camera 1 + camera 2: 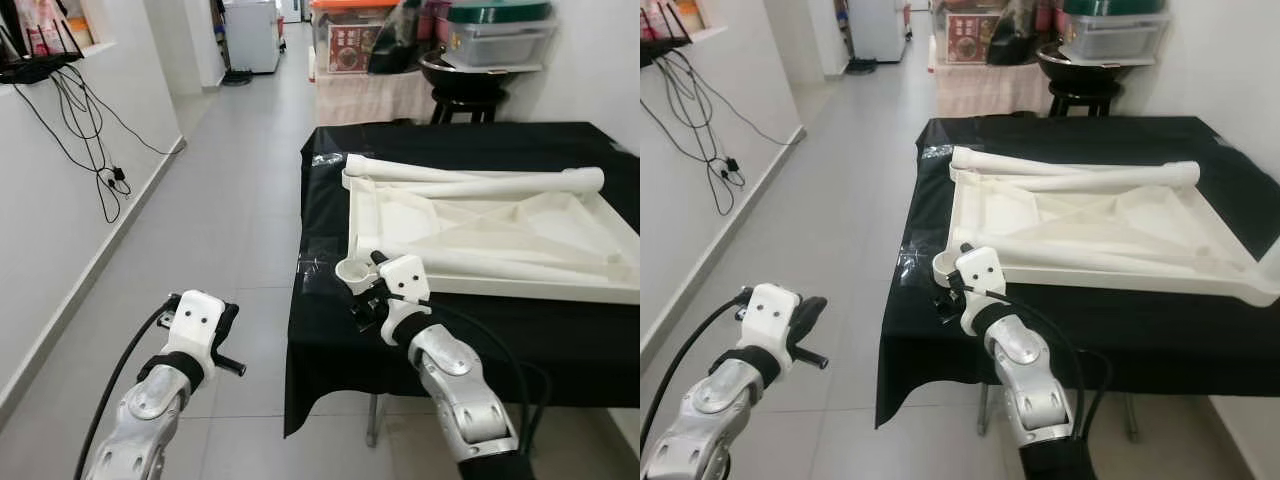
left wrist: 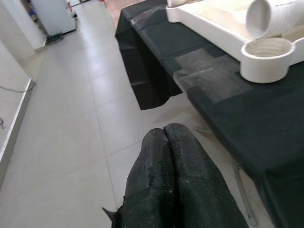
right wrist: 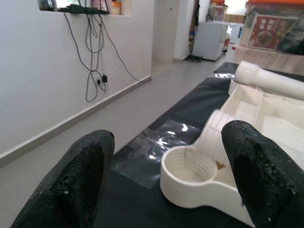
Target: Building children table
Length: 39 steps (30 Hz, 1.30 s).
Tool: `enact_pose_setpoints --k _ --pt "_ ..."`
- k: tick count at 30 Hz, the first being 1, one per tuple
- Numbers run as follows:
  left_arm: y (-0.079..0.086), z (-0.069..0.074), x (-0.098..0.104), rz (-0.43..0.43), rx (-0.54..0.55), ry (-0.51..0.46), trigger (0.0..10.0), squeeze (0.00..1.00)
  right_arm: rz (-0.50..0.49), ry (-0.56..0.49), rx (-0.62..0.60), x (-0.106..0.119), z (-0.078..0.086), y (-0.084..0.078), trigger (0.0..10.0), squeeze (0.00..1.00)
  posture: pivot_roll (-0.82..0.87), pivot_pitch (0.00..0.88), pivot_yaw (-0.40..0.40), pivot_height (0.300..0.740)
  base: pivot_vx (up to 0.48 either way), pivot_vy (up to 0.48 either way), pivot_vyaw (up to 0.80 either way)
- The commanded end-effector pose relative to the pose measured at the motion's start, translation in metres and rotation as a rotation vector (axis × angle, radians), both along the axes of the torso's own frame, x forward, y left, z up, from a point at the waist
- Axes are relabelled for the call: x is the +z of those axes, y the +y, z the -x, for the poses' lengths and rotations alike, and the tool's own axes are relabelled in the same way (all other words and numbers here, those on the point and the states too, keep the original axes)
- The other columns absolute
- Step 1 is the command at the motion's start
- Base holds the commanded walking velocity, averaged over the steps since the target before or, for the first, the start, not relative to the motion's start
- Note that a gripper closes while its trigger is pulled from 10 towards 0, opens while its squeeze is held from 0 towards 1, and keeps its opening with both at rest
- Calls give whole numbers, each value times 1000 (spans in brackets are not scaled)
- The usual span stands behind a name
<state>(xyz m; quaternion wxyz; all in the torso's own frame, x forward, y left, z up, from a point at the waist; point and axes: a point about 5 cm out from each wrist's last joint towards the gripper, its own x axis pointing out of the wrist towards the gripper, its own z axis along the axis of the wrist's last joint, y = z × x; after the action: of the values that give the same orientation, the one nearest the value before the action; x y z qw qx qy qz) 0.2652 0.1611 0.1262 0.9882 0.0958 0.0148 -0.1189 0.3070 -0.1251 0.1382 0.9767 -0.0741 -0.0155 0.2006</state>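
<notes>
A white children's table top [image 1: 500, 225] lies upside down on a black-covered table [image 1: 330, 340]. Several white tube legs rest on it; one long leg [image 1: 480, 184] runs across it and another [image 1: 500, 265] lies along its near edge. A round threaded socket [image 3: 187, 173] sits at the near left corner, empty. My right gripper [image 3: 168, 135] is open just in front of that socket, with one finger on each side of it, low over the black cloth. My left gripper [image 2: 164, 133] is shut on nothing and hangs over the tiled floor, left of the table.
The floor [image 1: 220, 200] stretches away as a corridor on the left. Along the white left wall hang black cables [image 1: 100, 170]. Behind the table stand a dark stool [image 1: 465, 100], storage boxes [image 1: 495, 35] and a white cabinet [image 1: 250, 35].
</notes>
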Motion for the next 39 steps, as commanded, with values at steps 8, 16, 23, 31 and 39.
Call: enact_pose_setpoints --k 8,16,23,31,39 --pt "1 -2 3 -80 -42 -15 10000 0 -47 -20 -38 1 -4 -3 10000 0 -31 0 57 740 0 0 0" --pt "-4 -3 -1 -113 -70 -9 10000 0 -57 -14 -56 -1 -7 -5 10000 0 -32 0 60 740 0 0 0" --pt "-4 -3 -1 -121 -76 -6 10000 0 -68 -10 -59 -1 -8 -5 10000 0 -29 0 59 740 0 274 0" --pt "-4 -3 3 -112 -77 -31 10000 0 -79 -12 -64 -1 -9 -5 10000 0 -30 0 61 740 0 60 0" --pt "-4 -3 1 -67 -73 -5 10000 0 -87 -2 -72 -2 -9 -6 10000 0 -30 0 64 740 0 0 0"
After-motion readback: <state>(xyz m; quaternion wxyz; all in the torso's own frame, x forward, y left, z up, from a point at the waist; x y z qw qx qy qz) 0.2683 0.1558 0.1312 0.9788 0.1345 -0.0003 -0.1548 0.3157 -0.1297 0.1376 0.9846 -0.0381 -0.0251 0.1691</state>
